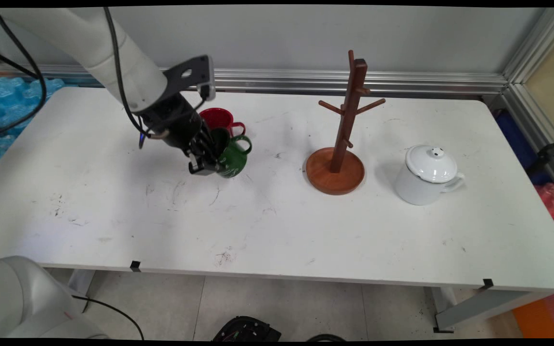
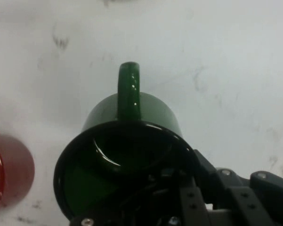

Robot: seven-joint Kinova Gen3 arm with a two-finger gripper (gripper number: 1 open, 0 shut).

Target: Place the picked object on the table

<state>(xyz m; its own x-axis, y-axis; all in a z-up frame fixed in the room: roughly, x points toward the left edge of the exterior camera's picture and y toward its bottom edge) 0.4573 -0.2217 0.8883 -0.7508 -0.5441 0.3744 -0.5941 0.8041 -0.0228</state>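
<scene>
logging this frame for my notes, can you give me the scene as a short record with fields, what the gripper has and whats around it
gripper: black two-finger gripper, gripping the green mug at its rim, one finger inside the mug
held thing: green mug, tilted, handle pointing away from the gripper
nearest neighbour: red mug, just behind the green mug, toward the wall
middle of table: wooden mug tree on a round base, pegs bare
right side: white enamel pot with lid on, handle to the picture's right
surface: white table, scuffed

The green enamel mug (image 1: 232, 158) stands just before the red enamel mug (image 1: 217, 118); rightward (well apart) stands the wooden mug tree (image 1: 342, 144), then the white lidded enamel pot (image 1: 426, 175).
</scene>
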